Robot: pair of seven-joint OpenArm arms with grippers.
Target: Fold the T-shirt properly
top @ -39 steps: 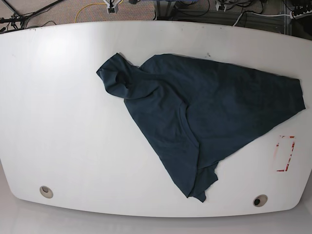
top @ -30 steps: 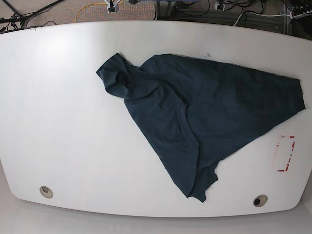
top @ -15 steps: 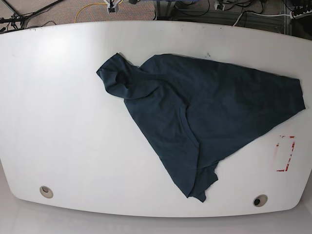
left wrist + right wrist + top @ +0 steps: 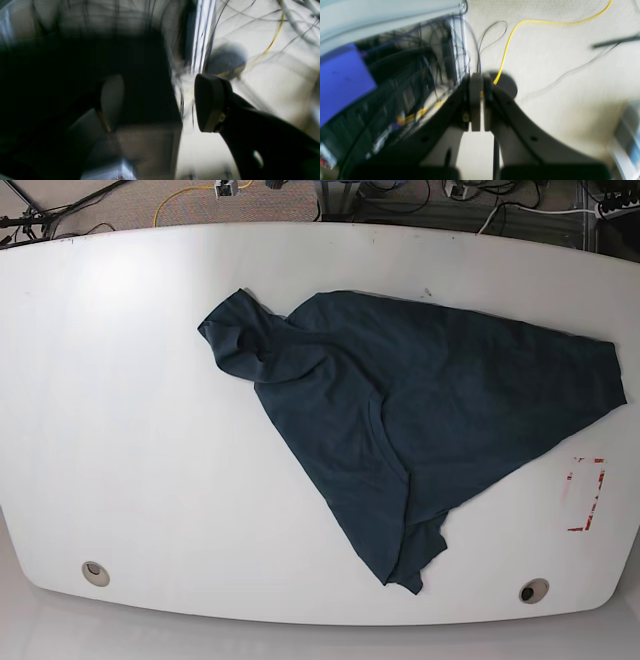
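Observation:
The dark navy-teal T-shirt (image 4: 420,410) lies crumpled on the white table (image 4: 120,430), spread from the middle toward the right edge, with a bunched part at its upper left and a pointed corner near the front edge. Only a small part of each arm shows at the top edge of the base view. In the left wrist view my left gripper (image 4: 155,102) is open, with nothing between its fingers, looking at floor and cables. In the right wrist view my right gripper (image 4: 477,100) is shut on nothing, above carpet and a yellow cable.
A red-marked rectangle (image 4: 585,495) is on the table at the right, near the shirt's edge. Two round holes (image 4: 95,572) (image 4: 533,591) sit near the front corners. Cables and equipment lie on the floor behind the table.

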